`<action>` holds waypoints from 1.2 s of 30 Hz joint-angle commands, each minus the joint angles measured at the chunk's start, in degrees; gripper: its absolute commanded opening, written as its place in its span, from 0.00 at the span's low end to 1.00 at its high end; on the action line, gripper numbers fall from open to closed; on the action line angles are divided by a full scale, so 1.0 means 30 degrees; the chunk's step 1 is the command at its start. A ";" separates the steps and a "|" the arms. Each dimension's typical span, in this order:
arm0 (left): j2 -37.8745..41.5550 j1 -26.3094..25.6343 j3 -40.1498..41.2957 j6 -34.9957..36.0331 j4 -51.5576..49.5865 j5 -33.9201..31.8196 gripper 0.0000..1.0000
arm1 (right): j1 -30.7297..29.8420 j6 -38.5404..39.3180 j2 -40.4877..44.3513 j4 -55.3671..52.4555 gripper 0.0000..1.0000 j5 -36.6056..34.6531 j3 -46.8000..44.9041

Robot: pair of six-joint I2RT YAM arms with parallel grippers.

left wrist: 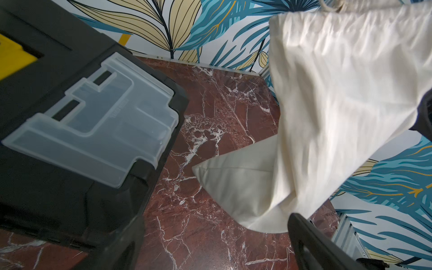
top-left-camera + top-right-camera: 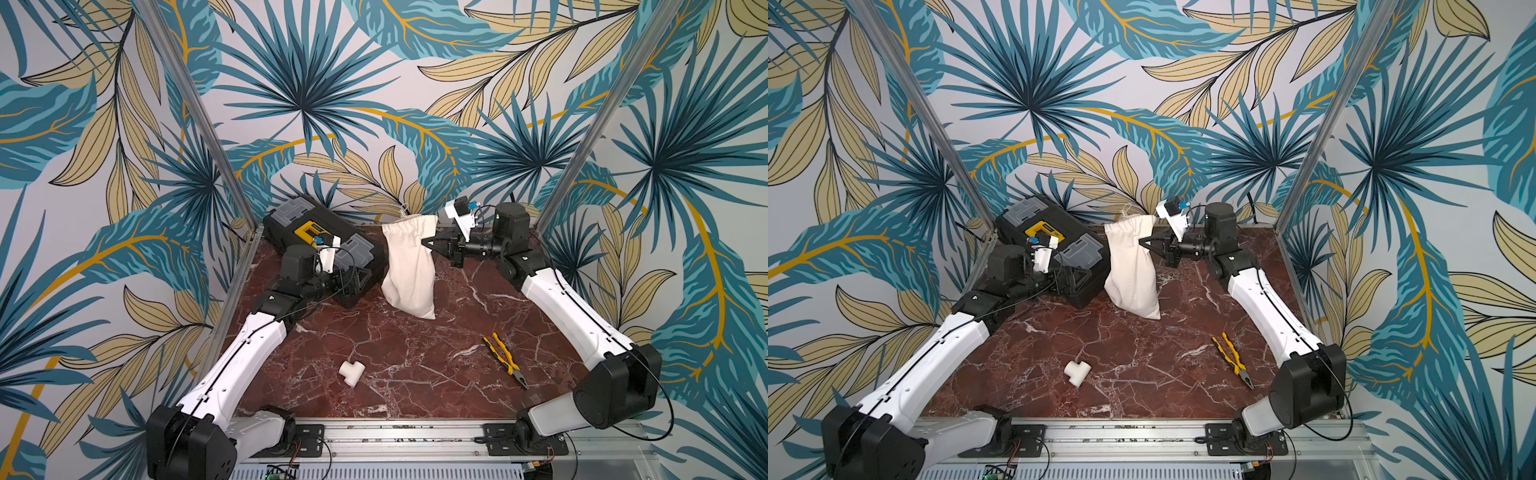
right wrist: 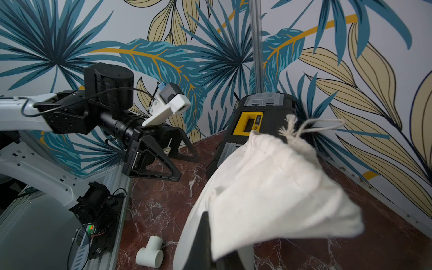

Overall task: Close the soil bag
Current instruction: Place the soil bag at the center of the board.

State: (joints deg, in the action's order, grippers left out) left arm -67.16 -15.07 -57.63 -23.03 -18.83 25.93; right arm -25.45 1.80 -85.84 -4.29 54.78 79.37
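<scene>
Centrally, the right hand [image 2: 427, 242] pinches the cream soil bag [image 2: 409, 270]; the left hand [image 3: 187, 170], spread, sits beside the black toolbox [image 2: 286, 224].

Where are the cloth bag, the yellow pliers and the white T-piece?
soil bag [image 2: 409, 270]: a top view, middle of the cloth.
yellow pliers [image 2: 513, 368]: a top view, handle joint.
white T-shaped pipe fitting [image 2: 351, 372]: a top view, centre.

Cream-white cloth soil bag [image 2: 409, 266]; black plastic toolbox [image 2: 286, 230], yellow handle [image 2: 307, 233]; red-brown, white-veined marble tabletop [image 2: 415, 374]; yellow-handled pliers [image 2: 508, 361]; white T-shaped pipe fitting [image 2: 351, 372].
</scene>
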 commanded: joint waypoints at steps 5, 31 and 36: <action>0.0851 0.0382 0.0349 -0.0553 0.0746 0.0670 1.00 | -0.1165 0.2434 0.0392 -0.0477 0.00 0.0538 -0.0184; -0.0567 0.1654 0.0277 -0.0874 0.1073 0.3173 1.00 | -0.3336 0.8129 0.1121 -0.3231 0.00 -0.2198 -0.5747; -0.1611 0.1654 -0.0085 -0.1168 0.1552 0.4060 1.00 | -0.3687 0.9690 0.2520 -0.3059 0.00 -0.3387 -0.6673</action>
State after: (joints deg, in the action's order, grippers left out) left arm -70.54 -10.44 -56.88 -25.91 -16.19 35.53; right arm -35.55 25.63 -81.36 -12.32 47.77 61.98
